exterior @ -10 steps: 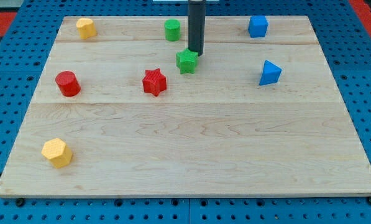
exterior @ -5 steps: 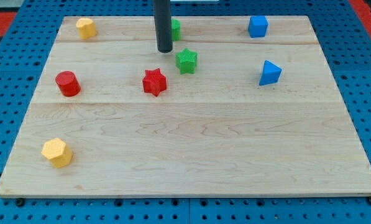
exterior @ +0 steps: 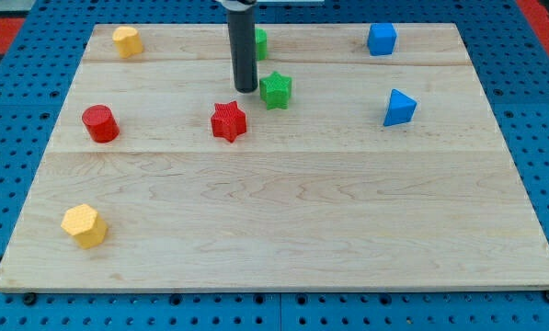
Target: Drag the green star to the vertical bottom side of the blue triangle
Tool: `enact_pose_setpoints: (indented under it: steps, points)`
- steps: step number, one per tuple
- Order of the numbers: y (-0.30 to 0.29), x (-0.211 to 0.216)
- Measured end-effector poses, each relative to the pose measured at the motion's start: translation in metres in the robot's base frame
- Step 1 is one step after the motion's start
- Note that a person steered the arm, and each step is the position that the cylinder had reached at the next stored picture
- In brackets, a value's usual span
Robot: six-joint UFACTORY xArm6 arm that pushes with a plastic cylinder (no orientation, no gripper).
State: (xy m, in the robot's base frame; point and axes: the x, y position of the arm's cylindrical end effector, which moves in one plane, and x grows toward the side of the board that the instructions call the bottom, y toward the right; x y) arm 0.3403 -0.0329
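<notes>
The green star (exterior: 276, 90) lies on the wooden board (exterior: 274, 211) in its upper middle. My tip (exterior: 245, 89) stands just to the star's left, a small gap from it or barely touching; I cannot tell which. The blue triangle (exterior: 399, 108) lies well to the right of the star, slightly lower in the view. The rod rises from the tip to the view's top edge.
A red star (exterior: 228, 121) lies below-left of my tip. A green block (exterior: 258, 42) is partly hidden behind the rod. A blue cube (exterior: 382, 39), a yellow block (exterior: 126, 40), a red cylinder (exterior: 100, 123) and a yellow hexagonal block (exterior: 84, 225) lie elsewhere.
My tip went from the green star's upper right, over to its upper left, then down to its left side. The star has barely moved.
</notes>
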Motion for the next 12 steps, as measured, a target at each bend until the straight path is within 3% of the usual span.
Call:
enact_pose_setpoints:
  steps: [1,4,8,9,11,12]
  points:
    - [0.032,0.006]
    - [0.030,-0.046]
    - [0.031,-0.054]
    - [0.037,-0.046]
    - [0.072,0.021]
    - [0.094,0.016]
